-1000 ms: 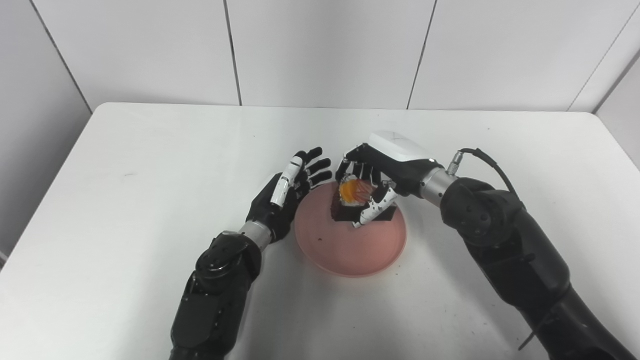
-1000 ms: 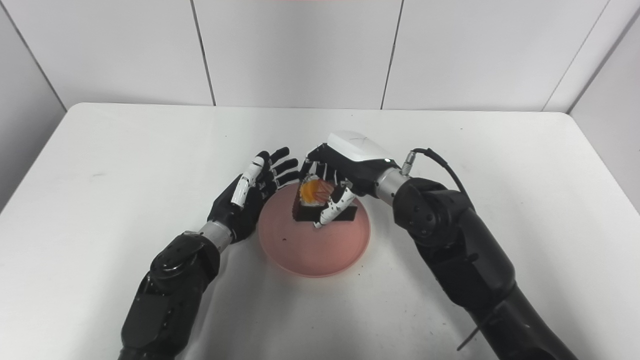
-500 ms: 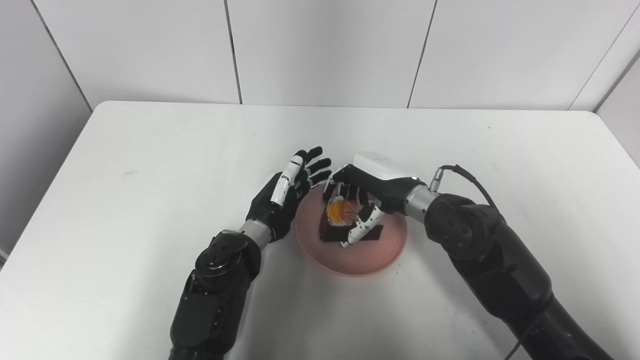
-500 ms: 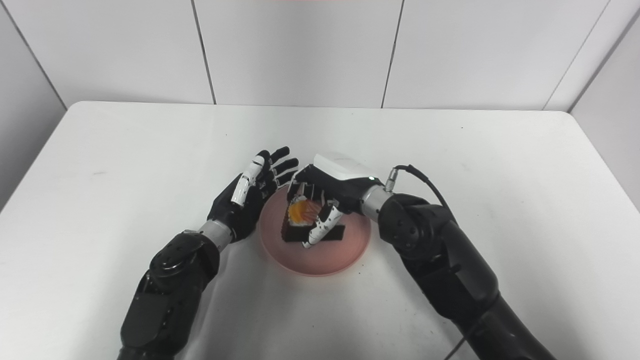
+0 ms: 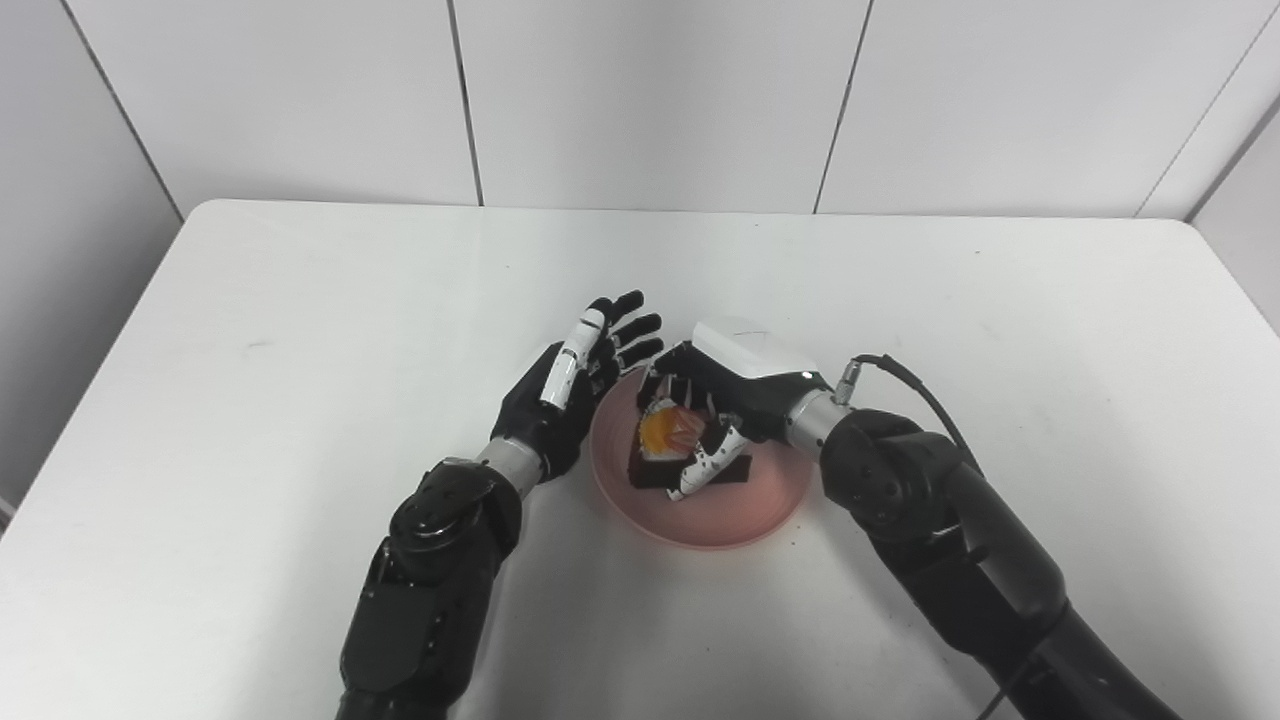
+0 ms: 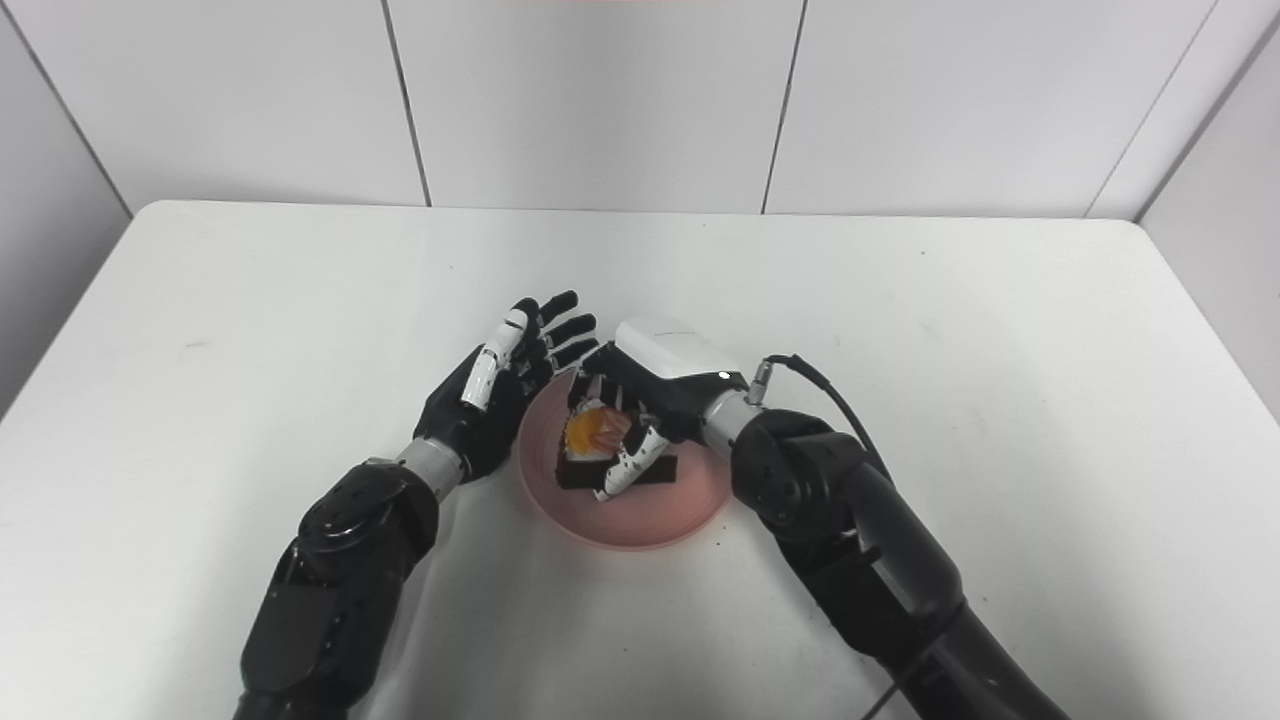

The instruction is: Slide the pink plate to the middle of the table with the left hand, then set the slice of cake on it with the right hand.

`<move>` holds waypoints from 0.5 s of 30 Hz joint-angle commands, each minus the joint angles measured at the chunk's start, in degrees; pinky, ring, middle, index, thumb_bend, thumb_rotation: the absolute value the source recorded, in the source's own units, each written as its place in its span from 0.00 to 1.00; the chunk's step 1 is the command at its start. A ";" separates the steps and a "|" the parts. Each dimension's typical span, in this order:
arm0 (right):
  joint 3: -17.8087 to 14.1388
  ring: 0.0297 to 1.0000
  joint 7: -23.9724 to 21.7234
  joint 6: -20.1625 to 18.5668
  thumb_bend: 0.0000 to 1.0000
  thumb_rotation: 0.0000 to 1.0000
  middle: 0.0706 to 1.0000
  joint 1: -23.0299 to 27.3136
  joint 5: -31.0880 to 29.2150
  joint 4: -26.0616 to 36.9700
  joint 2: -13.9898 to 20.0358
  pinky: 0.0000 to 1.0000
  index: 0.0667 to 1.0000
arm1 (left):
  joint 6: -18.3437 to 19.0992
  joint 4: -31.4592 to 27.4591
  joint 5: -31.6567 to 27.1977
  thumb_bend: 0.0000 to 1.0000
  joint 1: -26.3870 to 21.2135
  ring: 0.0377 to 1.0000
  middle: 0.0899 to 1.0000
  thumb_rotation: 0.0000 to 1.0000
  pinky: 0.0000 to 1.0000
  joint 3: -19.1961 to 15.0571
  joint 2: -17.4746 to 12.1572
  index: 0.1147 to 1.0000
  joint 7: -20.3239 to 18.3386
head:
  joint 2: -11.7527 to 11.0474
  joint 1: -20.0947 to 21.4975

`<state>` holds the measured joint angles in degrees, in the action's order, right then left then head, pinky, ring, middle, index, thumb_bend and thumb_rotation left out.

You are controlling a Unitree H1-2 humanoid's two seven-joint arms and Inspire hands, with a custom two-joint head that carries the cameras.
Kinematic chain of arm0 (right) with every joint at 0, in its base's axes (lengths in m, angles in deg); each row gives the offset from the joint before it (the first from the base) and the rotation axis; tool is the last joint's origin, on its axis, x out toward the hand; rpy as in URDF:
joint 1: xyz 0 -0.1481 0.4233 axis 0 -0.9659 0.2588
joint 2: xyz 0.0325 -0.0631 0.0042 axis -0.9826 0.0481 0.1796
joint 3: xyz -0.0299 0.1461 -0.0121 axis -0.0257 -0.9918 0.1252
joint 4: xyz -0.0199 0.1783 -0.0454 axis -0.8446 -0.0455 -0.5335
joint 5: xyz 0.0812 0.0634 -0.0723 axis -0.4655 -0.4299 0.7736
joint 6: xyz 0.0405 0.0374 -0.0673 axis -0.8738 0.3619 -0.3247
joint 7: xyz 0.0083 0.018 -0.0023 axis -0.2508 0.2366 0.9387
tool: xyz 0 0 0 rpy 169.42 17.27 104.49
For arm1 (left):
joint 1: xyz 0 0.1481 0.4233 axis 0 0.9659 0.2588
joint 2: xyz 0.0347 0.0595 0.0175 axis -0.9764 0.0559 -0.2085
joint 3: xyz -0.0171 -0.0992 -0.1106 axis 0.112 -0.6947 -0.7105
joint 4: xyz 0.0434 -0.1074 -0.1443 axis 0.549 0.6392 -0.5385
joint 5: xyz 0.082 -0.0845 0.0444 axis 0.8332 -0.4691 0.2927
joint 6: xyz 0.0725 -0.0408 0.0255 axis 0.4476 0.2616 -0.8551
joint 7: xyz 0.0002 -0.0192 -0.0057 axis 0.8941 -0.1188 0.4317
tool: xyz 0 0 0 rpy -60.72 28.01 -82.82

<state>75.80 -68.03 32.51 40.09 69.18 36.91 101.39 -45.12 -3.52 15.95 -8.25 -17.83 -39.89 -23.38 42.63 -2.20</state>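
Both hands are at the pink plate [image 5: 745, 515] mid-table: right hand [image 5: 735, 395] wrapped around the cake slice [image 5: 668, 452] low over the plate, hiding whether it touches down, while the left hand [image 5: 570, 400] sits open, fingers spread, at the plate's left rim.

My right robot hand [image 5: 722, 405] is closed around the slice of cake [image 5: 672, 452], dark at the sides with an orange topping, and the slice sits low over the pink plate [image 5: 760, 500]; I cannot tell whether it touches. My left robot hand [image 5: 575, 390] stands with its fingers spread, just beside the plate's left rim, on the white counter [image 5: 300, 330].
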 commanded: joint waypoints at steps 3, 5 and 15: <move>1.69 0.43 -3.08 -1.00 0.52 0.00 0.39 1.78 5.53 2.82 1.22 0.35 0.49 | 2.51 0.57 0.78 0.36 0.99 0.88 0.89 1.00 0.88 0.15 -0.27 0.89 0.50 | 0.03 0.12; 2.06 0.67 -6.85 -2.43 0.73 0.30 0.73 2.31 6.99 4.85 1.92 0.52 0.77 | 2.52 0.62 0.72 0.35 0.94 0.89 0.89 1.00 0.88 0.22 -0.40 0.90 0.31 | -0.02 0.26; 0.04 0.81 -20.79 -6.86 0.93 0.64 0.93 4.08 10.52 14.78 2.91 0.64 0.97 | 3.23 0.11 0.58 0.36 1.08 0.89 0.90 1.00 0.89 0.14 -0.45 0.90 0.54 | -0.29 0.50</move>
<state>77.15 -88.07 26.67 41.51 78.96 49.03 104.03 -44.97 -3.66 15.93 -8.25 -17.72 -40.05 -23.46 42.36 -1.67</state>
